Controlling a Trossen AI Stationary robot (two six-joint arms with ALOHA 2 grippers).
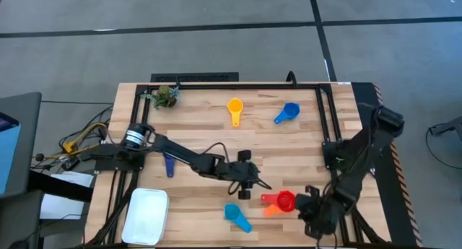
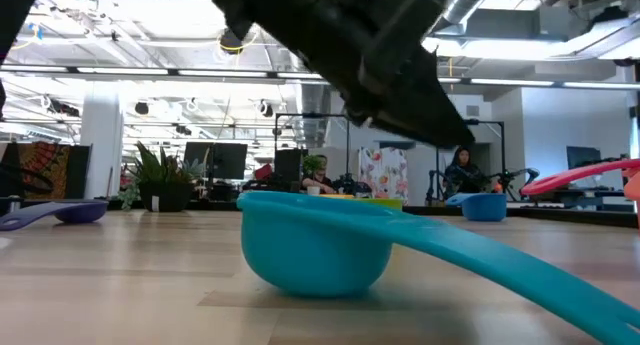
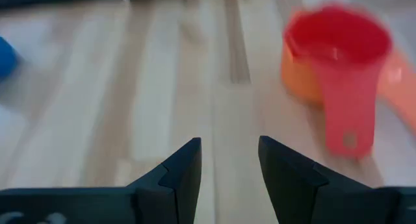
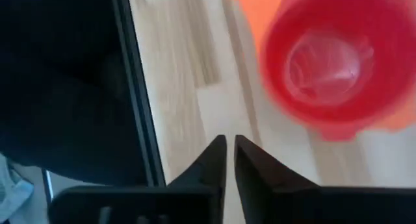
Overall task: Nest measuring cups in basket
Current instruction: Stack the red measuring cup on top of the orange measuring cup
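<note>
A red measuring cup (image 1: 284, 201) sits nested in an orange one (image 1: 272, 211) near the table's front right. My left gripper (image 3: 229, 152) hovers open just left of them, with bare table between its fingers. My right gripper (image 4: 230, 145) stands shut just right of the red cup (image 4: 335, 55), touching nothing. A light blue cup (image 1: 237, 216) lies on its base near the front edge. Yellow (image 1: 234, 108) and blue (image 1: 287, 112) cups lie at the far side. A dark blue cup (image 1: 169, 164) shows under the left arm. The white basket (image 1: 146, 215) rests at the front left.
A small green plant-like clump (image 1: 166, 97) sits at the far left corner. A black frame rail (image 1: 323, 112) runs along the table's right side, close to my right arm. Bare wood lies between the far cups and the arms.
</note>
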